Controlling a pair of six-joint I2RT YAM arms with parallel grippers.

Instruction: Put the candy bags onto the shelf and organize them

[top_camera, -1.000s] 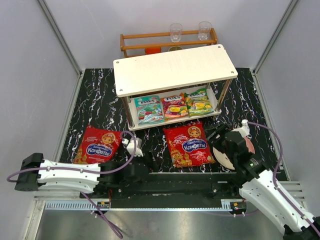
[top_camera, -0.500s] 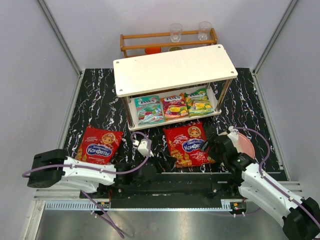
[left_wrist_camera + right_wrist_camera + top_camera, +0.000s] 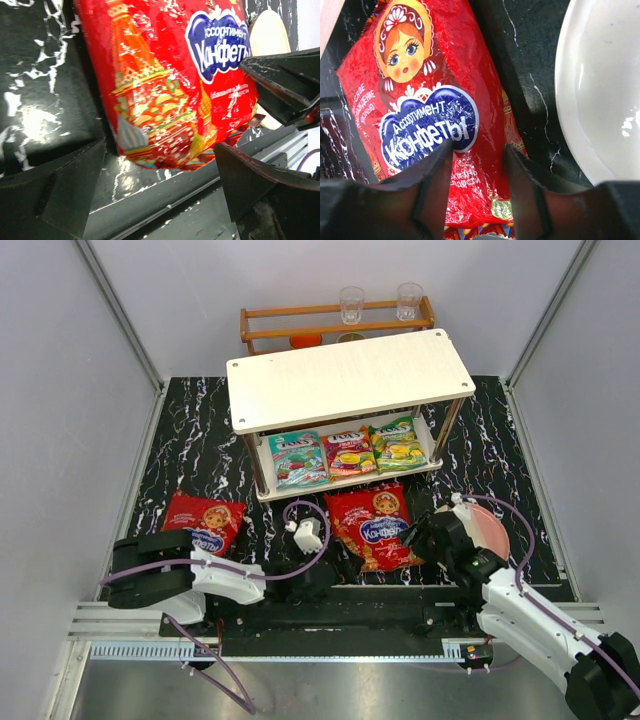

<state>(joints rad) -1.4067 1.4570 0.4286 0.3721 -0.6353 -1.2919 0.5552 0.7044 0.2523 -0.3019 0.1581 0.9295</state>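
Two large red candy bags lie in front of the shelf (image 3: 350,375). One candy bag (image 3: 203,522) is at the left, partly behind my left arm. The middle candy bag (image 3: 375,525) (image 3: 435,100) is pinched along its right edge by my right gripper (image 3: 418,533) (image 3: 479,155), with foil bunched between the fingers. Its near end (image 3: 165,100) hangs slightly above the table. My left gripper (image 3: 332,565) (image 3: 160,185) stands wide open just short of that end, touching nothing. A teal bag (image 3: 297,458), a red-orange bag (image 3: 349,452) and a green-yellow bag (image 3: 398,443) lie side by side on the lower tier.
A pink-and-cream plate (image 3: 488,530) (image 3: 605,85) lies right beside my right gripper. A brown wooden rack (image 3: 335,325) with two glasses stands behind the shelf. The arms' black base rail (image 3: 330,615) runs along the near table edge.
My left arm swung right from beside the left bag to the middle bag's near end and opened fully. My right gripper closed on that bag's right edge, and the bag shifted and crumpled.
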